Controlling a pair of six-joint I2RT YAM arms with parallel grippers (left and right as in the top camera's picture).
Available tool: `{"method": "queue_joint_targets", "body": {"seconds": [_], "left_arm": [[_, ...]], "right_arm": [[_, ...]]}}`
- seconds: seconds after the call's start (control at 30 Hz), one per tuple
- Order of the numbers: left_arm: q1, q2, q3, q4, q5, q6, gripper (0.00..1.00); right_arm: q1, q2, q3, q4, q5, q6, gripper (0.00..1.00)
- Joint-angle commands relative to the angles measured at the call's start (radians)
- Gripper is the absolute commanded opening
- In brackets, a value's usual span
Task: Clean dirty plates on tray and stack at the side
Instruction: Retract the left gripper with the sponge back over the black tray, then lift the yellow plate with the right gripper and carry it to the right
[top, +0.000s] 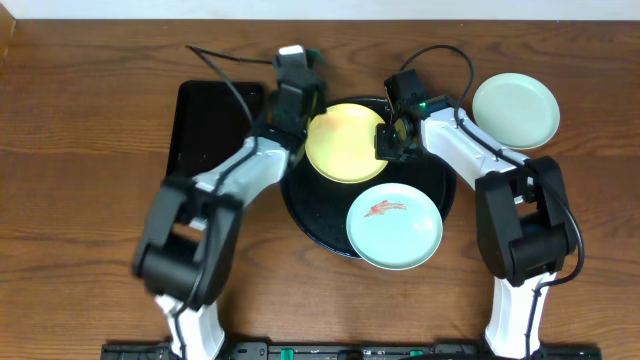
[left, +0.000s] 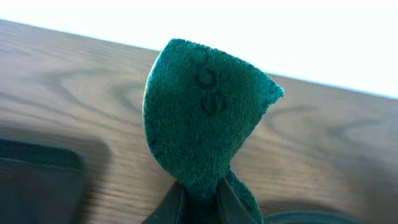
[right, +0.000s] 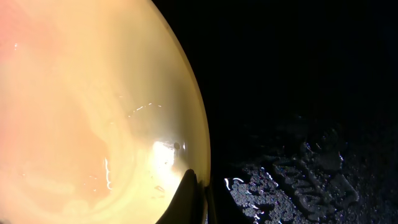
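Overhead: one clean plate (top: 515, 110) sits beside the tray (top: 315, 215). Right jaws pinch the yellow plate (top: 345, 145), left jaws hold a green scrubber (left: 202, 118). One smeared plate (top: 394, 226) waits.

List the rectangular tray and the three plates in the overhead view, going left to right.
rectangular black tray → yellow plate → smeared mint plate → clean mint plate
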Motion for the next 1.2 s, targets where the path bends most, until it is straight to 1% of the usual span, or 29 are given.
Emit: {"method": "queue_joint_targets", "body": {"seconds": [0.0,0.2,0.33,0.43,0.5,0.6,0.73,0.83,1.0,1.17], "left_arm": [[0.000,-0.098,0.009,-0.060,-0.029,0.003,0.08],[0.029,-0.239,0.009,-0.294,-0.034,0.003,0.08],[0.097,-0.305,0.009,-0.432,-0.034,0.003,0.08],[0.174,-0.321,0.009,-0.516,-0.033,0.003,0.08],[0.226,-0.321,0.009,-0.574,-0.032,0.001,0.08],[0.298,-0.321,0.009,-0.659,-0.019,-0.046,0.08],[0.369,-0.321,0.009,-0.693,0.103,-0.045,0.08],[0.399,-0.320,0.009,-0.700,0.155,-0.046,0.08],[0.404,-0.320,0.009,-0.720,0.156,-0.045,0.08],[0.404,-0.320,0.007,-0.737,0.156,-0.045,0.08]], "right_arm": [[0.025,0.045,-0.039,-0.040,0.080,-0.022,0.01],[0.025,0.026,-0.022,-0.056,0.065,-0.033,0.01],[0.025,-0.044,0.011,-0.082,0.074,-0.121,0.01],[0.027,-0.116,0.039,-0.091,0.123,-0.198,0.01],[0.032,-0.163,0.059,-0.098,0.167,-0.257,0.01],[0.048,-0.230,0.089,-0.117,0.288,-0.334,0.01],[0.082,-0.307,0.106,-0.093,0.454,-0.429,0.01],[0.117,-0.349,0.106,-0.041,0.527,-0.547,0.01],[0.184,-0.379,0.106,0.029,0.614,-0.730,0.01],[0.252,-0.380,0.106,0.085,0.775,-0.925,0.01]]}}
